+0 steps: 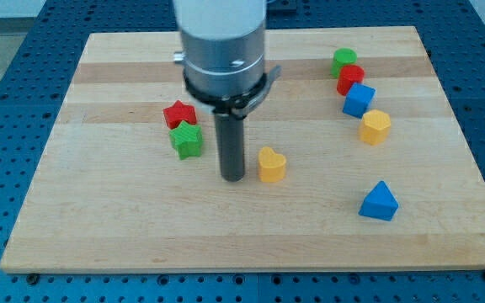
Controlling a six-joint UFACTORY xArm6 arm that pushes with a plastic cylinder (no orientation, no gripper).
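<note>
- Yellow heart-shaped block (271, 165) is seen near the middle of the wooden board (125, 227), just to the view's right of the tip (233, 178); the two do not touch, a small but clear gap being seen between them
- No hand or jaws are carried by the arm: only a straight dark rod is fitted, so nothing can be held and nothing is held; the rod's lower end rests at the board's surface
- The block is judged small, light and rigid, probably hard plastic, and likely to slide easily on the smooth wood; being rounded on one side, it may well turn if pushed off-centre
- It cannot be gripped; it is best met by the rod against a flat or broad side, in line with its middle
- To the view's left of the rod, a red star-shaped block (178, 114) and a green star-shaped block (187, 140) are set close together, the red one nearer the view's top
- At the view's upper right, a green block (343, 61), a red block (350, 79), a blue block (358, 100) and a second yellow block (375, 127) are strung in a slanting row
- A blue triangular block (380, 202) lies apart at the view's lower right
</note>
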